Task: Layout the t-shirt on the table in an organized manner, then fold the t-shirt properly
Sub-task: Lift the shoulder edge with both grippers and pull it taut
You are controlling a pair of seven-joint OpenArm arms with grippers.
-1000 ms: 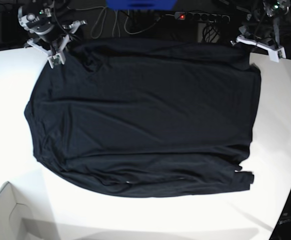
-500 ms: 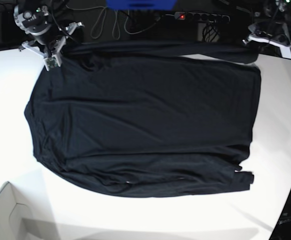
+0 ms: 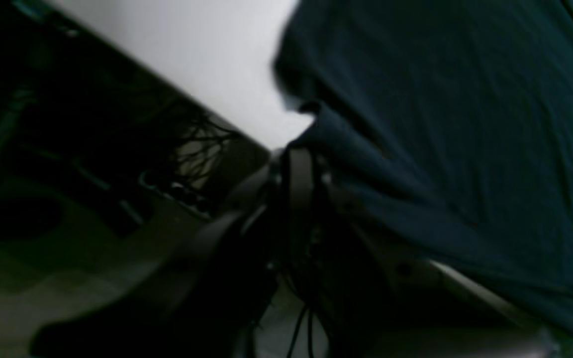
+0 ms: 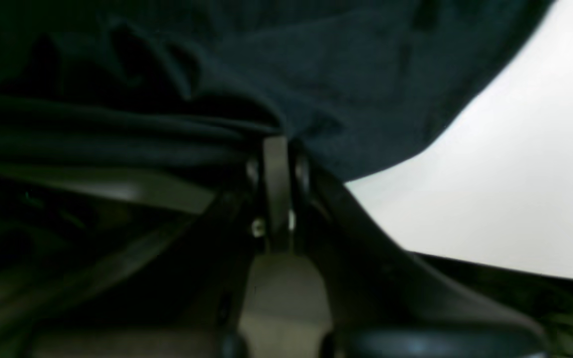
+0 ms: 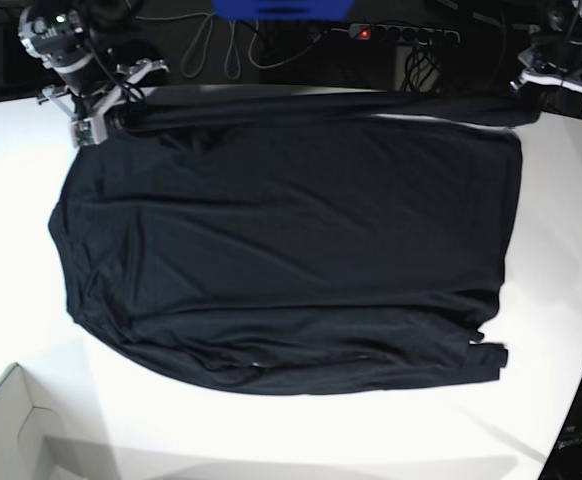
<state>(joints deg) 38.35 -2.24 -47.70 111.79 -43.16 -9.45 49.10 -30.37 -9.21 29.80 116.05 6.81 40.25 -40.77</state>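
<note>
My left gripper (image 5: 531,92) and right gripper (image 5: 93,118) both pinch the soft, floppy black t-shirt's (image 5: 291,250) top edge.

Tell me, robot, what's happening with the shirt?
Both tools shut on shirt's far edge: left tool, right tool. Far edge held up, rest of T-shirt on table. Nothing blocking.
</note>
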